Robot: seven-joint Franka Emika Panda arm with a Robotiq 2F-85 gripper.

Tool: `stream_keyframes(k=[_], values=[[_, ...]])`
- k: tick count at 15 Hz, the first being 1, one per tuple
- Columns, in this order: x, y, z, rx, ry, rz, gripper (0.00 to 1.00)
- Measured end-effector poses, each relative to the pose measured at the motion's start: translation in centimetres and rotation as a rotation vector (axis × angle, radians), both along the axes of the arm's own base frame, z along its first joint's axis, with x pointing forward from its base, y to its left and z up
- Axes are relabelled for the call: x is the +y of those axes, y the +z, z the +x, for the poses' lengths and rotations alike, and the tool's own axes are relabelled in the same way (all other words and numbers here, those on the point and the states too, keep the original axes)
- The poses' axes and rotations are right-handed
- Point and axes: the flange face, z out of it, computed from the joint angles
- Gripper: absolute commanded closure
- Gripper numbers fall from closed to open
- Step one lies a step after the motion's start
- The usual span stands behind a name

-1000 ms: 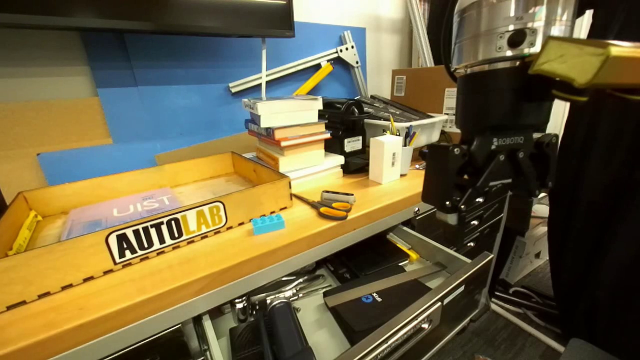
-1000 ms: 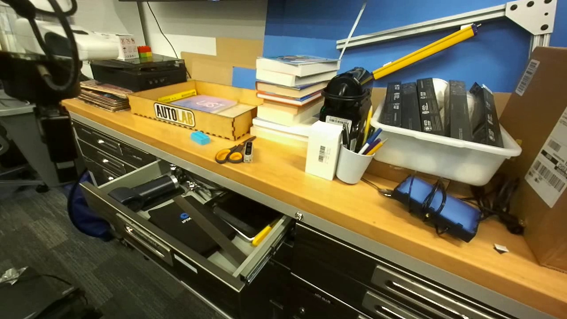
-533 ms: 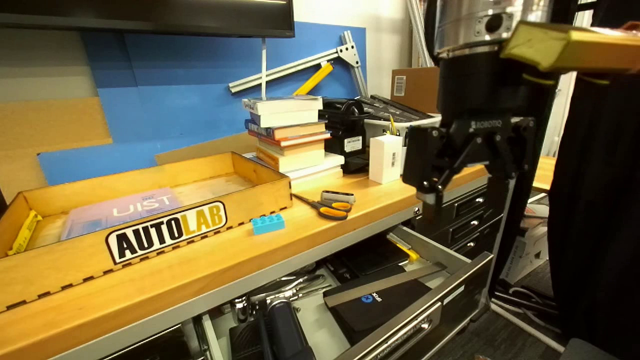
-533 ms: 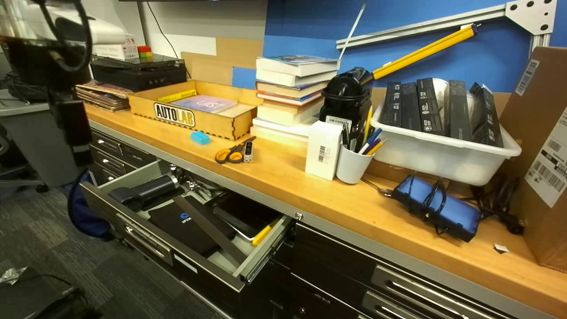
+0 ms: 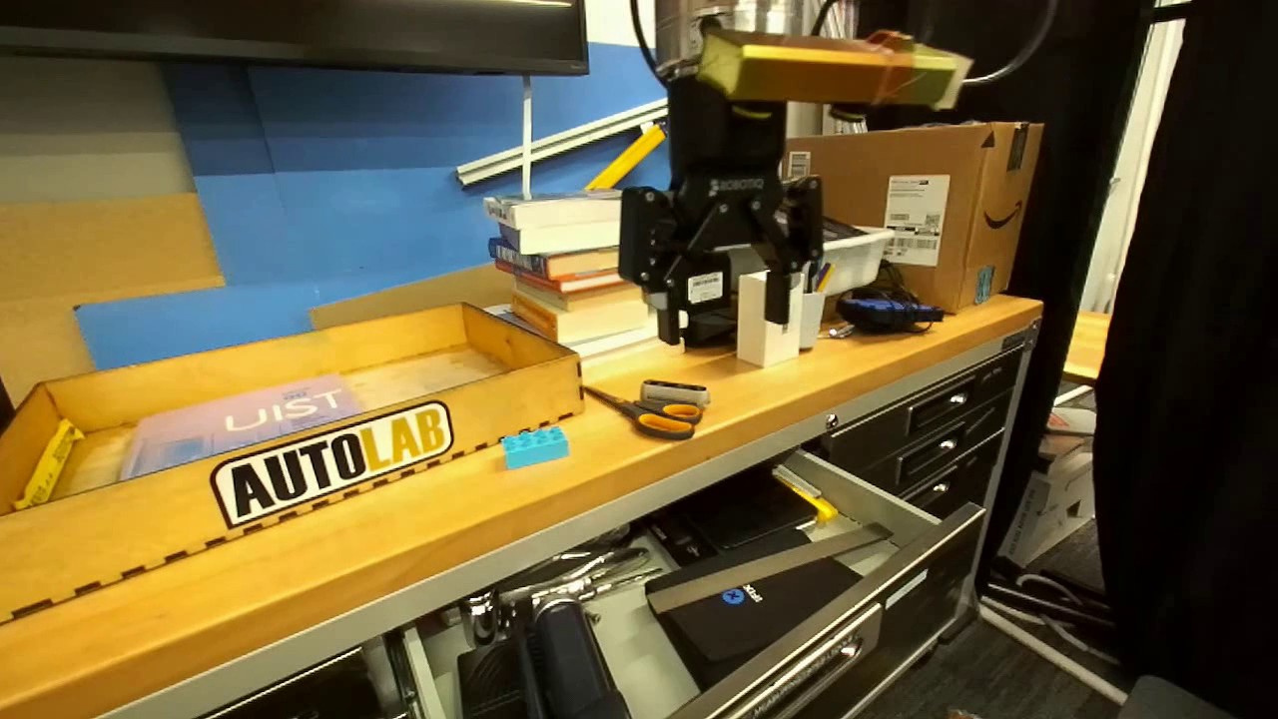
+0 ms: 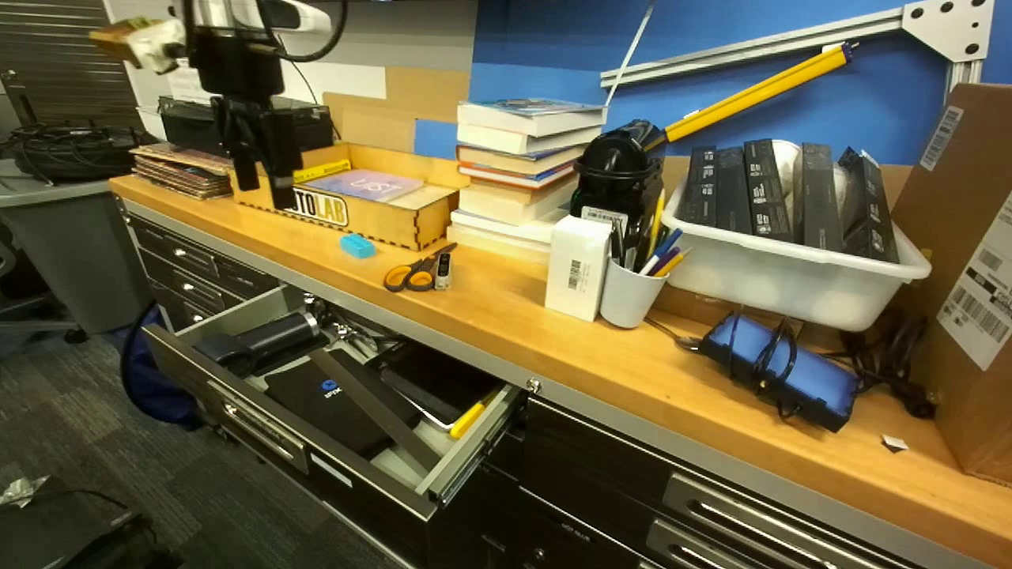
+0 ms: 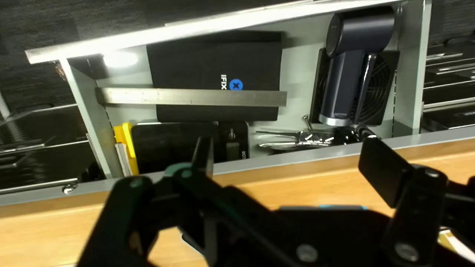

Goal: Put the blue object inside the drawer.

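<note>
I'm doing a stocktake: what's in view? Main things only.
blue block: 1, cyan, on benchtop
tray: 1, tan, on benchtop
scissors: 1, black-orange, on benchtop
books: several, mixed, stacked on benchtop
box: 1, white, beside cup
cup: 1, white, holding pens
bin: 1, white, on benchtop
carton: 1, brown, beside bin
drawer: 1, grey inside, open below benchtop
ruler: 1, grey, in drawer
case: 1, black, under ruler
screen: 1, black, above benchtop
gripper: 1, black, open, mid-air

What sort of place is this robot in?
Probably a lab or workshop. The wooden tray has an AUTOLAB sign on its front, and below the wooden benchtop an open drawer holds a ruler-like metal strip.
</note>
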Motion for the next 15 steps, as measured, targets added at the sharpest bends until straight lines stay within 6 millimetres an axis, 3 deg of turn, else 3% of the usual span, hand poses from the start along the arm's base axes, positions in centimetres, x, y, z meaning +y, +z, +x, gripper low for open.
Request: stream_keyframes(k=[4, 8, 11, 15], values=[[1.2, -2.3, 7.4, 0.040, 0.013, -0.003, 0.00], [4.3, -6.5, 13.6, 0.086, 0.038, 0.017, 0.00], [7.3, -10.1, 16.6, 0.118, 0.041, 0.019, 0.00], [10.3, -13.3, 18.5, 0.108, 0.022, -0.035, 0.00]])
